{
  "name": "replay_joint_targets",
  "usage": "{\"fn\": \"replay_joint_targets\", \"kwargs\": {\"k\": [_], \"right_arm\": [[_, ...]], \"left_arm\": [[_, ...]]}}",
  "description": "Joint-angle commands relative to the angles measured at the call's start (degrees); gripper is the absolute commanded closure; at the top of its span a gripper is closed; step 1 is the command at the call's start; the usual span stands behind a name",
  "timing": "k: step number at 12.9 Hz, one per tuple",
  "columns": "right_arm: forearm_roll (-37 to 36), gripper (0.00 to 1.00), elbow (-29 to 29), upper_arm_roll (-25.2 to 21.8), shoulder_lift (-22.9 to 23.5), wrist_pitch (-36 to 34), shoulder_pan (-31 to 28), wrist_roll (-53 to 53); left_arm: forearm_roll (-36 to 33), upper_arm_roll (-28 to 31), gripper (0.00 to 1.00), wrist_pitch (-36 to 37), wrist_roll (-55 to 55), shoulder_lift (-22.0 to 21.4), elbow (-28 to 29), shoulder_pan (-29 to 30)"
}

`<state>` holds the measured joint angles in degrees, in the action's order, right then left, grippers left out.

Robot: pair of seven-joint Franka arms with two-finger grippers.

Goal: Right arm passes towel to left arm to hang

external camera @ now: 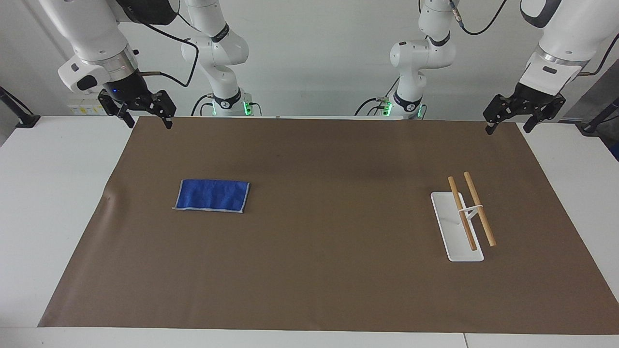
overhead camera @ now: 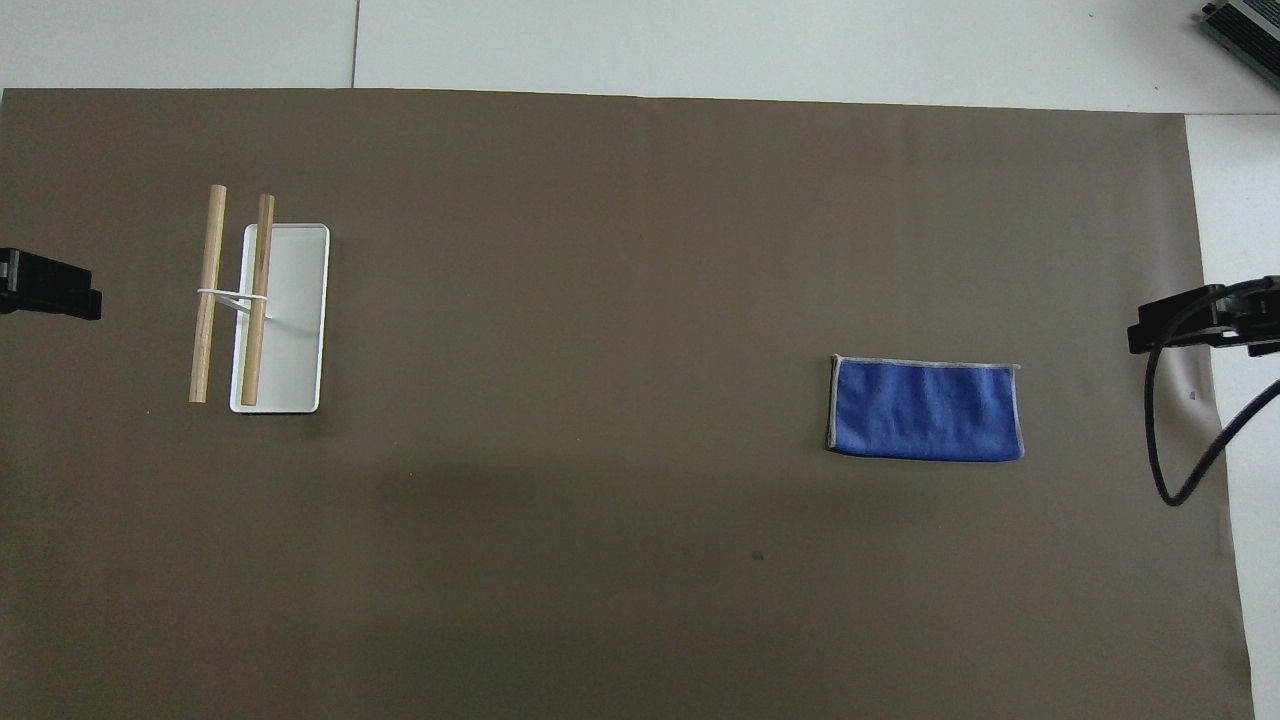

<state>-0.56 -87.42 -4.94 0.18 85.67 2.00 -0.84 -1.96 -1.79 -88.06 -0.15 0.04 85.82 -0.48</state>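
Facing view: we see the small royal-blue cloth towel (external camera: 212, 195) lying flat on the brown-matted surface (external camera: 319, 280), toward the right arm's end. Right gripper (external camera: 149, 120) and left gripper (external camera: 508, 124) both hang raised, fingers apart, holding nothing.

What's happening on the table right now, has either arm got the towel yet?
Not yet. The towel lies flat on the brown mat toward the right arm's end of the table, untouched. The right tool hangs open above the mat's edge at its own end, holding nothing. The left tool waits open over the mat's edge at its own end, also holding nothing. The hanging rack, with two wooden bars on a white base, stands toward the left arm's end.
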Motion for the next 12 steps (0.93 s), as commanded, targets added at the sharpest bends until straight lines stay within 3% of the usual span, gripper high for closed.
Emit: {"fn": "replay_joint_targets", "kwargs": {"k": [1, 3, 6, 9, 12], "right_arm": [[0.38, 0.00, -0.38, 0.37, -0.62, -0.41, -0.60, 1.02], [0.56, 0.00, -0.47, 0.28, -0.71, -0.33, -0.60, 1.10], [0.64, 0.00, -5.37, 0.28, -3.07, 2.03, -0.51, 1.01], [0.64, 0.00, -5.30, 0.28, -2.99, 2.83, 0.02, 1.10], [0.99, 0.00, -9.75, 0.37, -3.69, 9.57, 0.11, 1.02]], "left_arm": [[-0.85, -0.15, 0.00, -0.62, 0.24, -1.71, 1.99, 0.22], [-0.85, -0.15, 0.00, -0.62, 0.24, -1.71, 1.99, 0.22], [-0.85, -0.15, 0.00, -0.62, 0.24, -1.71, 1.99, 0.13], [-0.85, -0.15, 0.00, -0.62, 0.24, -1.71, 1.99, 0.22], [-0.85, -0.15, 0.00, -0.62, 0.24, -1.71, 1.99, 0.22]]}}
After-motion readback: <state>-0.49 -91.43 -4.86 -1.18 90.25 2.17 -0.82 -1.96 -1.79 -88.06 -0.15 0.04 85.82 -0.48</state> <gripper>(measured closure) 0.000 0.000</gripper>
